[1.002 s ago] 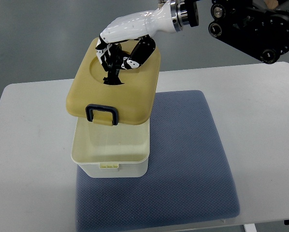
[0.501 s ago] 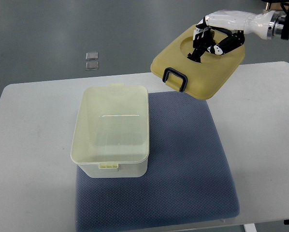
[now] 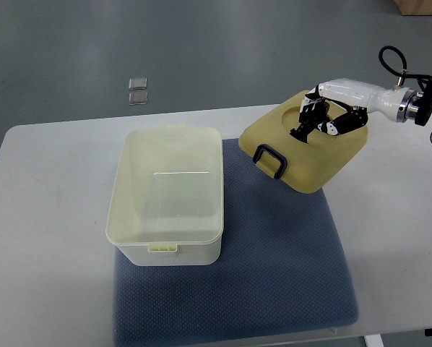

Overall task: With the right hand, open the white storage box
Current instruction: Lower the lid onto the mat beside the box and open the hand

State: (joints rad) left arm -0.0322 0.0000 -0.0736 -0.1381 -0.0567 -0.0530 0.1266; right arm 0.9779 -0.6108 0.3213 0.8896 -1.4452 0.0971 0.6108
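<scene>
The white storage box (image 3: 165, 195) stands open and empty on the left part of the blue mat (image 3: 274, 267). Its yellowish lid (image 3: 303, 148), with a dark latch (image 3: 271, 160) on its near-left edge, hangs low over the mat's far right corner, tilted. My right hand (image 3: 318, 121) comes in from the right edge and is shut on the lid's top recess, its dark fingers (image 3: 308, 119) curled into it. No left arm shows.
A white table (image 3: 50, 260) carries the mat. Two small clear squares (image 3: 137, 91) lie on the grey floor beyond the table's far edge. A black cable (image 3: 393, 65) loops above the right wrist.
The lid was lifted off the box and carried right; over the last half second it dropped lower toward the mat's far right corner.
</scene>
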